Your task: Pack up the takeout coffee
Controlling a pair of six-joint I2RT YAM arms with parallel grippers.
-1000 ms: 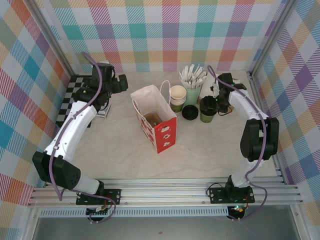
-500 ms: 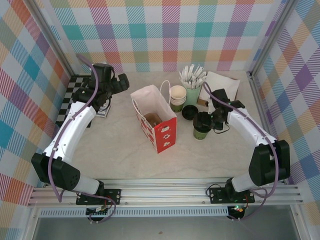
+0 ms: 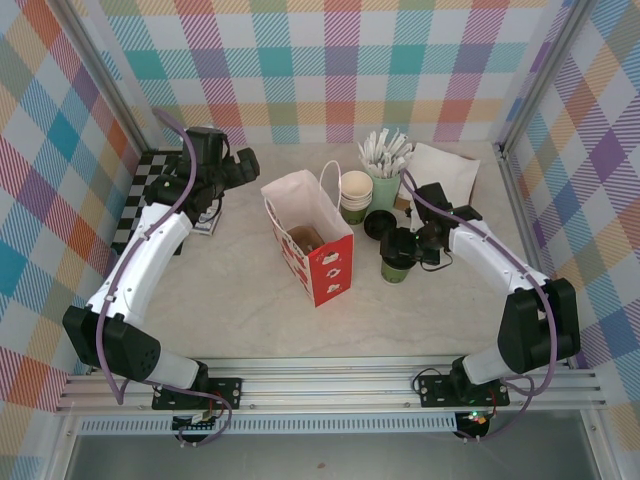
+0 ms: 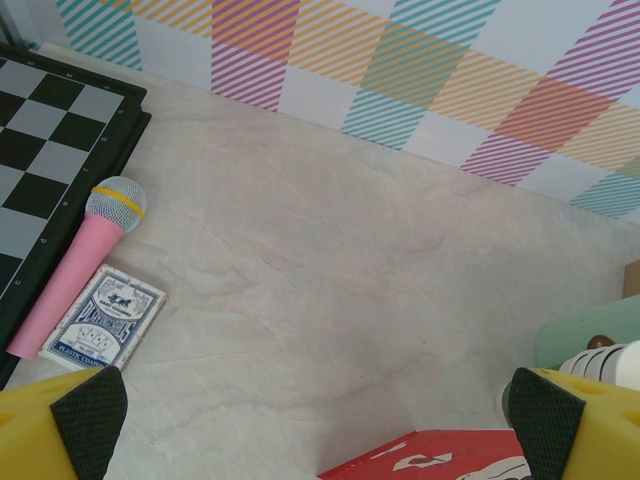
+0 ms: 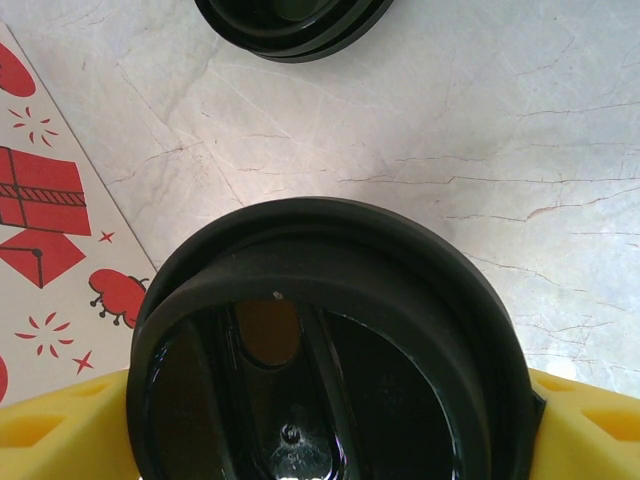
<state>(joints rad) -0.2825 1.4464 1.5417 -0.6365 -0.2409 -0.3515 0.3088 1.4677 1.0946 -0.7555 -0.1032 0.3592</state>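
The takeout coffee [image 3: 396, 262], a small dark-green cup with a black lid [image 5: 320, 350], stands upright just right of the white paper bag [image 3: 308, 236]. My right gripper [image 3: 408, 248] is opening around it, with a yellow finger on each side of the lid in the right wrist view [image 5: 322, 432]. The bag is open at the top, and its red-printed side [image 5: 45, 215] lies close to the cup's left. My left gripper [image 3: 238, 166] hovers open at the back left, with nothing between its fingers [image 4: 318, 416]. The bag's red corner [image 4: 430, 462] shows below it.
A loose black lid [image 3: 379, 222] lies behind the coffee cup. Stacked cups [image 3: 354, 196], a mint cup of white sticks [image 3: 386, 162] and white napkins [image 3: 442, 172] stand at the back. A chessboard [image 4: 40, 150], pink microphone [image 4: 72, 265] and card deck [image 4: 108, 320] lie at the left.
My right gripper has carried the coffee cup forward and left, from beside the loose lid to a spot near the bag's right side. The left arm has barely moved.
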